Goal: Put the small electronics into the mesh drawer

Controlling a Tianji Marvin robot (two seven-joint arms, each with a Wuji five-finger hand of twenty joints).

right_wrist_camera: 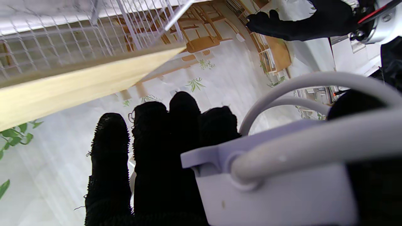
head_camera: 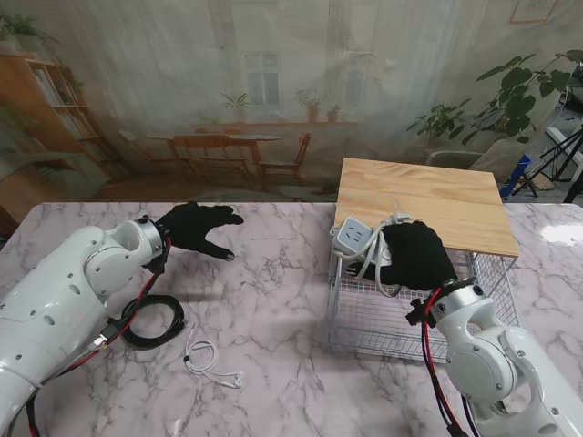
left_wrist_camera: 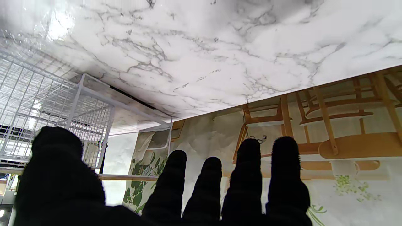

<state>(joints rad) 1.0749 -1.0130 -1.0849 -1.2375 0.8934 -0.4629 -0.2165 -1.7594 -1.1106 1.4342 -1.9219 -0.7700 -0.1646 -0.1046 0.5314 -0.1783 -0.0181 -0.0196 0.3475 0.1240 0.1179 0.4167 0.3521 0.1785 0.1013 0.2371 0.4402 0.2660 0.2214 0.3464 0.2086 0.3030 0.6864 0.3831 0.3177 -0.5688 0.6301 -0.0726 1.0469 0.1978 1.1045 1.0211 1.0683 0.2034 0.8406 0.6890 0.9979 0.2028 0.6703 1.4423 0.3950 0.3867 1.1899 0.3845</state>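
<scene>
The mesh drawer stands right; two coiled cables lie left, nearer me.

white mesh drawer, grey-veined marble table

Even, bright indoor light; marble table carries a white glare patch at its far right edge, beside the wooden top; soft shadows under the mesh drawer; left wrist view blown out and hazy near the drawer; right wrist view's white power strip blurred, too close for focus.

Glossy marble table, wire-mesh drawer.
</scene>
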